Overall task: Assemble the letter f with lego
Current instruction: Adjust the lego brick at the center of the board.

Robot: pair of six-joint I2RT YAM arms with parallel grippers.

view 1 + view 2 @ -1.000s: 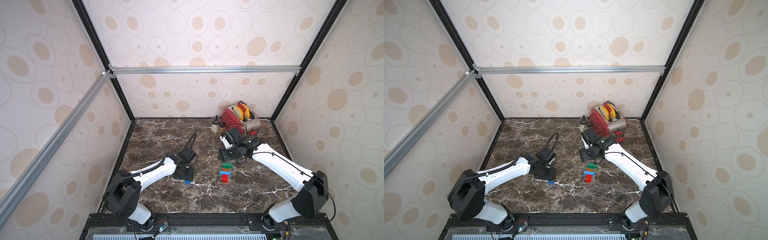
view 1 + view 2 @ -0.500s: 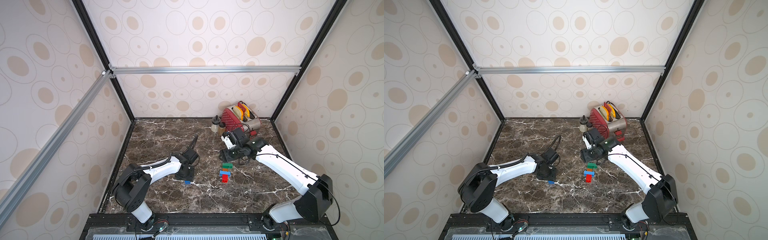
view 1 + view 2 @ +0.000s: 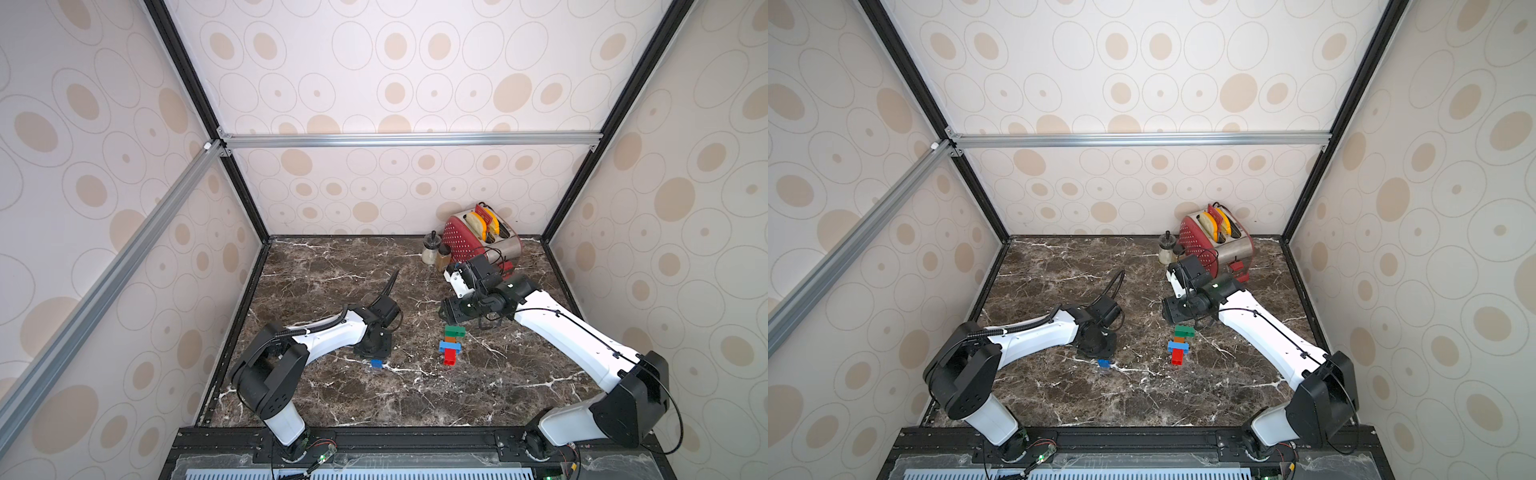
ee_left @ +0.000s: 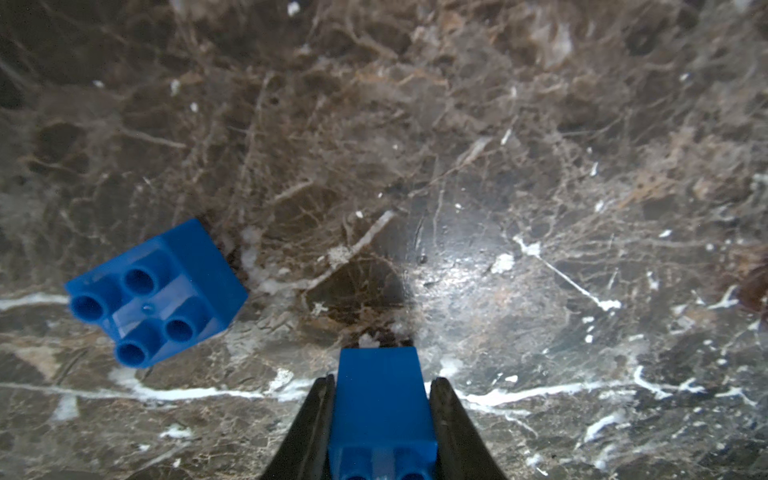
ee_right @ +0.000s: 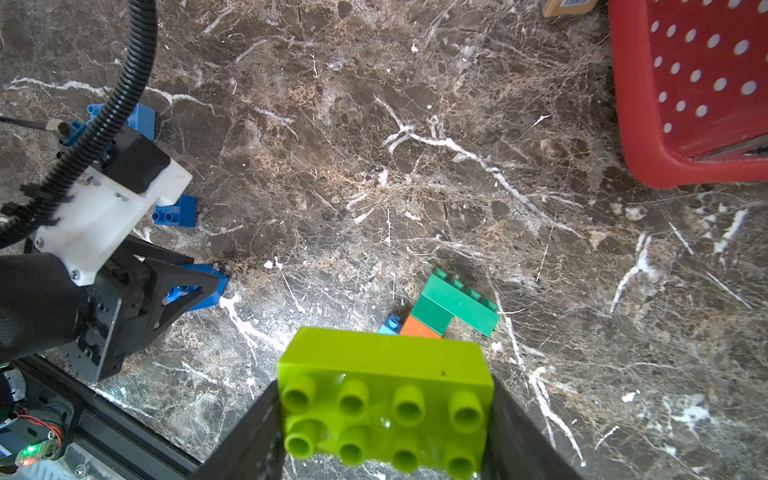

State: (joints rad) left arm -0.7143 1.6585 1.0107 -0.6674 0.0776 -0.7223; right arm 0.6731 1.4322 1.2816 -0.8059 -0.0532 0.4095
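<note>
On the bench [image 3: 332,266]: F half built

In a top view the lego letter [image 3: 451,345] lies six o'clock from the toaster [image 3: 482,237]. Left wrist: left gripper [image 4: 380,386] pinches a blue brick [image 4: 380,415] by its smooth sides; light, rigid, likely slippery. Right wrist: right gripper [image 5: 384,399] clamps a lime brick [image 5: 384,365] endwise.

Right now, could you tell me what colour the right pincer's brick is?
The brick is lime green, clearest in the right wrist view.

light: bright, even | glare: white patch on marble [image 4: 457,286] | wrist views: edges soft, curved
</note>
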